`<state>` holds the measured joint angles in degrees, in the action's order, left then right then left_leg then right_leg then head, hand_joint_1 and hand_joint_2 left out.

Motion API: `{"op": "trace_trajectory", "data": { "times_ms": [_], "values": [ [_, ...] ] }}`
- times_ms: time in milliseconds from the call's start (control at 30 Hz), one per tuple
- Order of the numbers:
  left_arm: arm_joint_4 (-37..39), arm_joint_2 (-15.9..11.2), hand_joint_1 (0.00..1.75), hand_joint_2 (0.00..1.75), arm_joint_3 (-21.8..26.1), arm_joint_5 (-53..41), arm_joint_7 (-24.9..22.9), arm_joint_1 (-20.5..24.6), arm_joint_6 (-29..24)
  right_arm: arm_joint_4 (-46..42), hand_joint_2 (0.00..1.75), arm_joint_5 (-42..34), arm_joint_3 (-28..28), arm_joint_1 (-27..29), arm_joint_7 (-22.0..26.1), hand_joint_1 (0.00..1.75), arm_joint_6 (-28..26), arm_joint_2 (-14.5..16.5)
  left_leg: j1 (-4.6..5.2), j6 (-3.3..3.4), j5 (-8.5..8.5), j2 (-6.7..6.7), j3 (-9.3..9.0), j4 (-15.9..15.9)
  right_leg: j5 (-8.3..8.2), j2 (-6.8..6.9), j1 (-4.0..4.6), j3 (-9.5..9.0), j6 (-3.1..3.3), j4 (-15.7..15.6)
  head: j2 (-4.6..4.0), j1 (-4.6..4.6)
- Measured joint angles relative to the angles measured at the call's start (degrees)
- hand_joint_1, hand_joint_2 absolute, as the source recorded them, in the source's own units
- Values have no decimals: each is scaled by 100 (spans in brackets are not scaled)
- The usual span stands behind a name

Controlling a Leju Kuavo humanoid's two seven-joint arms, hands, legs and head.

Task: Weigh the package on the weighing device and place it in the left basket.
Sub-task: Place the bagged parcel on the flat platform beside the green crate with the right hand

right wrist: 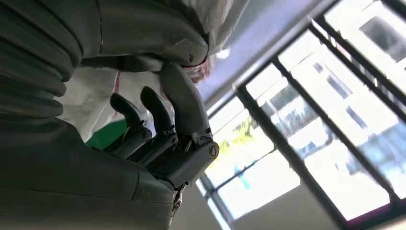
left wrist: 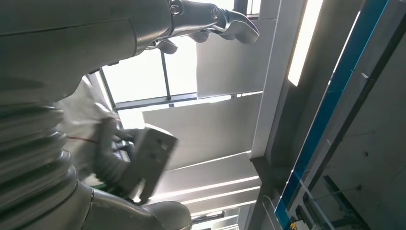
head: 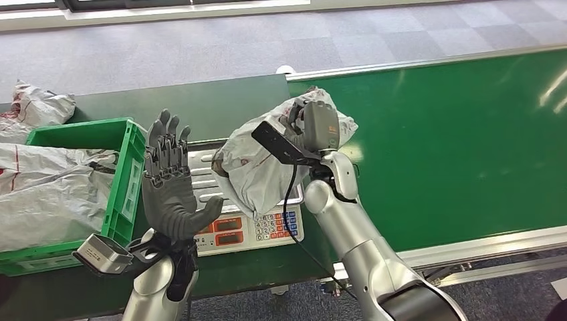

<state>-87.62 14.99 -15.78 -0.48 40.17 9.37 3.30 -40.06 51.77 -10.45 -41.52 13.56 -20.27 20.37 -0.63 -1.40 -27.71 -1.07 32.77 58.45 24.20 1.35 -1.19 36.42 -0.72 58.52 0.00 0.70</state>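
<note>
A crumpled white-grey package (head: pixel 257 175) lies on the weighing device (head: pixel 249 232), covering most of its platform; the orange displays and keypad stay uncovered. My right hand (head: pixel 313 124) sits on the package's far upper end and is letting it go. In the right wrist view its fingers (right wrist: pixel 163 129) curl against the white package (right wrist: pixel 91 96). My left hand (head: pixel 168 182) is raised beside the package's left side, palm facing me, fingers pointing up, holding nothing. The left wrist view has its fingers (left wrist: pixel 215 21) stretched out, with the package (left wrist: pixel 81 110) beyond them. The green left basket (head: pixel 127 175) stands left of the scale.
The basket holds a large grey bag (head: pixel 47 194). Another grey package (head: pixel 41 101) lies behind it at the far left. A wide green conveyor belt (head: pixel 461 147) runs to the right of the scale, with a metal rail (head: pixel 481 244) along its near edge.
</note>
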Motion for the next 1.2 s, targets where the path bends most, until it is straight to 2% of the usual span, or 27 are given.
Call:
{"op": "trace_trajectory", "data": {
  "times_ms": [67,133,267,367,567,633,700,767,833,900,967,1067,1167,1200],
  "values": [
    [21,0,0,175,0,-44,-1,28,68,397,175,31,-44,-98,35,0,791,-2,0,0,1,2,-1,1,0,2,0,0,0,0,0,1],
    [50,-1,0,175,1,-74,-1,64,145,708,175,48,-79,-120,184,0,1274,-7,0,0,1,6,0,1,0,7,0,-1,0,0,0,0],
    [73,-2,0,175,2,-131,2,86,244,1054,0,99,-150,-105,677,0,1737,-88,1,0,0,4,1,1,0,2,0,2,0,0,0,1],
    [72,-2,0,175,2,-166,2,84,296,1118,0,102,-194,-74,861,0,1833,-201,2,1,-1,6,4,1,1,4,-1,2,0,-2,0,1],
    [70,-2,0,175,2,-185,2,81,304,1119,0,108,-206,-42,892,0,1861,-385,2,1,-2,4,4,1,1,3,-1,3,-1,-2,0,-1],
    [61,-2,0,175,3,-205,2,74,304,1062,0,147,-210,0,906,0,1728,-423,1,1,-2,5,3,1,1,3,0,3,0,-2,0,0],
    [23,-5,0,175,8,-247,2,48,303,816,0,197,-211,125,931,0,1363,-465,1,1,-1,4,3,1,0,3,0,3,0,-1,0,1],
    [-46,-13,0,175,16,-282,-5,0,295,270,87,179,-195,362,990,0,726,-500,1,1,-2,4,3,1,1,3,0,4,0,-1,0,0],
    [-108,-17,0,175,19,-295,-50,-46,287,-617,87,59,-133,745,1249,0,-337,-495,1,1,-2,10,6,2,3,9,0,5,-1,-1,0,0],
    [-127,-17,0,175,19,-299,-115,-68,273,-1895,0,1,1,1262,1773,0,-1453,-404,1,1,-5,18,11,2,10,17,0,6,-4,-1,0,0],
    [-115,-17,0,175,17,-307,-152,-74,228,-3274,0,39,150,1737,2256,0,-1964,-266,1,2,-13,18,11,1,16,17,0,7,-5,-2,0,0],
    [-82,-17,0,175,9,-334,-162,-75,160,-4844,0,23,280,2208,2533,0,-2009,-139,2,6,-21,16,9,1,23,14,-1,3,-7,-3,0,-1],
    [-46,-17,0,175,3,-549,-160,-78,-106,-5813,0,-9,291,2523,2624,0,-2002,-65,3,9,-25,9,8,2,24,12,-3,1,-8,-4,0,0],
    [-34,-17,0,175,1,-739,-160,-83,-325,-6063,44,1,284,2591,2640,0,-1998,-50,3,9,-25,8,7,2,23,11,-3,1,-8,-4,0,1]
  ]
}}
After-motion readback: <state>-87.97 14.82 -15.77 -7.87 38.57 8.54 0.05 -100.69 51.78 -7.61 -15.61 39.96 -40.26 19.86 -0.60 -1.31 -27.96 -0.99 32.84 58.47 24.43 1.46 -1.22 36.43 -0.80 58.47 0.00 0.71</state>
